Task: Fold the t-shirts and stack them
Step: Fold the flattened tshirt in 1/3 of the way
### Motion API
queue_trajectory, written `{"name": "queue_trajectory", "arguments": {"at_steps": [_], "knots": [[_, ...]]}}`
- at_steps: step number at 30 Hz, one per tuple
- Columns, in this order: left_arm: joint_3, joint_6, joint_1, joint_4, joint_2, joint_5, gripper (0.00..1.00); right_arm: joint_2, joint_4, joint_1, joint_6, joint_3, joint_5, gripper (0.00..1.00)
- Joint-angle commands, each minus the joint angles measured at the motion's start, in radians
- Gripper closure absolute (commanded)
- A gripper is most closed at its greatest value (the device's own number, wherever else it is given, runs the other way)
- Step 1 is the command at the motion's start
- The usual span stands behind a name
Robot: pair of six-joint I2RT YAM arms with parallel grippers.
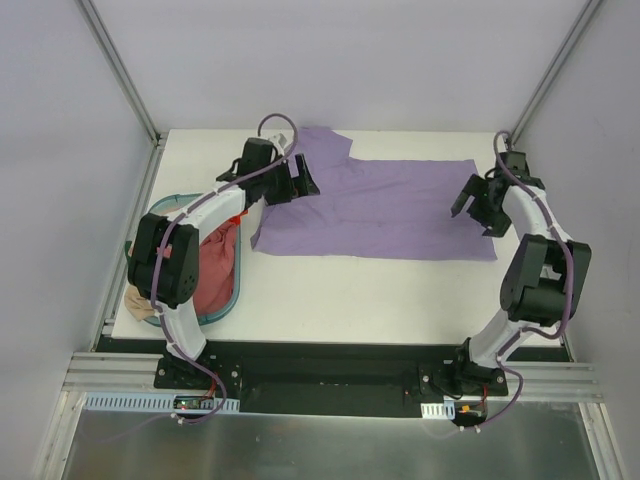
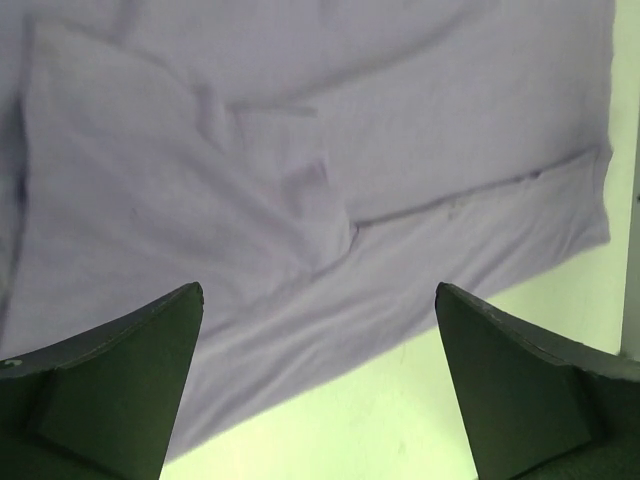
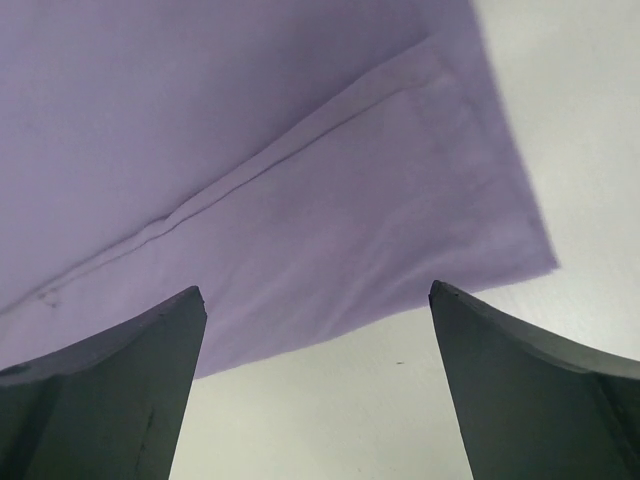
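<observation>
Lavender-purple soft cloth t-shirt [image 1: 385,210] lies spread flat on the white counter [image 1: 350,300], just right of the teal oval plastic basket [image 1: 232,300]. The left claw [image 1: 300,182] and right claw [image 1: 476,208] hang released and empty over its two ends. Pinching unevenly, or catching only one layer, would likely skew the fold.

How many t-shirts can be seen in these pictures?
3. The lavender t-shirt lies spread on the table; the pink-red t-shirt is bunched inside the teal basket; the tan t-shirt lies at the basket's near left edge. More may be hidden underneath.
</observation>
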Motion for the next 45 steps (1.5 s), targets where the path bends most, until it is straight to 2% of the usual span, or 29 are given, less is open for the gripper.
{"name": "queue_trajectory", "arguments": {"at_steps": [1, 6, 11, 15, 20, 29, 34, 41, 45], "knots": [[-0.084, -0.028, -0.014, -0.010, -0.024, 0.058, 0.01, 0.105, -0.033, 0.082, -0.046, 0.011, -0.062, 0.04], [-0.173, -0.055, -0.014, -0.012, -0.004, 0.036, 0.01, 0.220, -0.048, 0.094, -0.040, 0.054, -0.088, 0.04], [-0.277, -0.075, -0.016, -0.020, -0.001, 0.020, 0.01, 0.208, -0.068, 0.088, -0.043, -0.002, -0.031, 0.04], [-0.380, -0.083, -0.023, -0.040, -0.059, -0.019, 0.01, 0.142, -0.088, 0.084, -0.039, -0.090, 0.048, 0.04], [-0.506, -0.095, -0.046, -0.061, -0.167, -0.046, 0.01, 0.035, -0.088, 0.056, -0.031, -0.200, 0.065, 0.04], [-0.737, -0.224, -0.238, -0.086, -0.427, -0.138, 0.01, -0.140, -0.073, 0.001, -0.014, -0.384, 0.052, 0.04], [-0.843, -0.271, -0.263, -0.098, -0.556, -0.183, 0.01, -0.218, -0.078, -0.008, 0.001, -0.473, 0.061, 0.04], [-0.915, -0.261, -0.277, -0.099, -0.707, -0.172, 0.01, -0.356, -0.088, -0.024, -0.008, -0.559, 0.056, 0.04], [-0.880, -0.230, -0.278, -0.099, -0.754, -0.142, 0.01, -0.468, -0.059, -0.013, -0.020, -0.535, -0.075, 0.04]]}}
